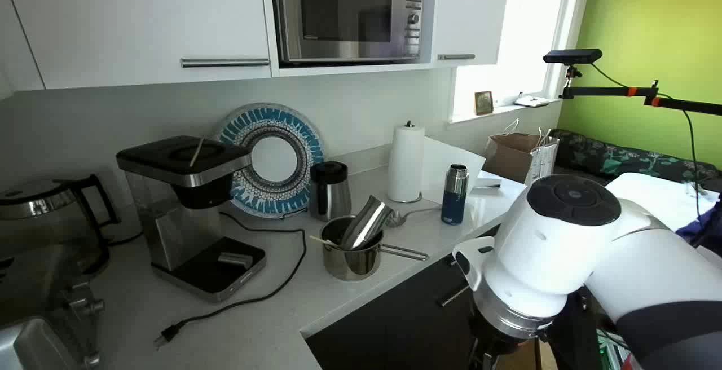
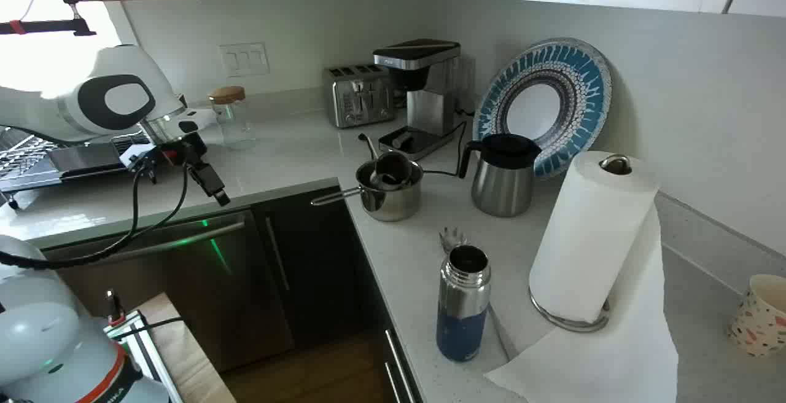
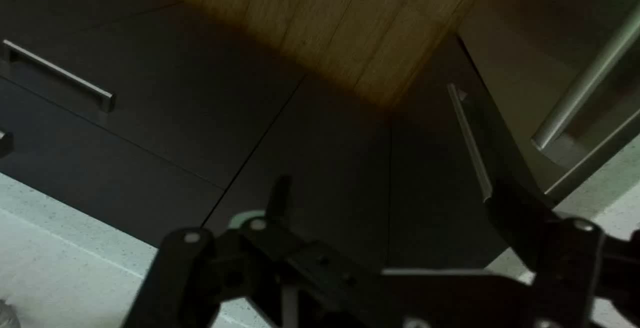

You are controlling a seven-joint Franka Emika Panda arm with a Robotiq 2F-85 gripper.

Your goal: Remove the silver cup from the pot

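The silver cup [image 1: 368, 224] leans tilted inside the pot [image 1: 352, 264], its base end raised above the rim in an exterior view. The cup [image 2: 393, 168] and the pot [image 2: 393, 206] also show on the counter near its inner corner. The pot's thin handle points out past the counter edge. The cup's lower part is hidden by the pot wall. My gripper [image 2: 212, 183] hangs away from the pot, at the counter's front edge by the dishwasher. In the wrist view my gripper [image 3: 392, 195] has its fingers wide apart with nothing between them. Cup and pot are out of the wrist view.
A thin utensil [image 2: 368, 145] also stands in the pot. A steel carafe [image 1: 330, 192], a coffee maker [image 1: 186, 172] with a black cord, a blue bottle [image 1: 454, 201], a fork-like utensil [image 2: 453, 238] and a paper towel roll [image 1: 406, 161] stand or lie around it.
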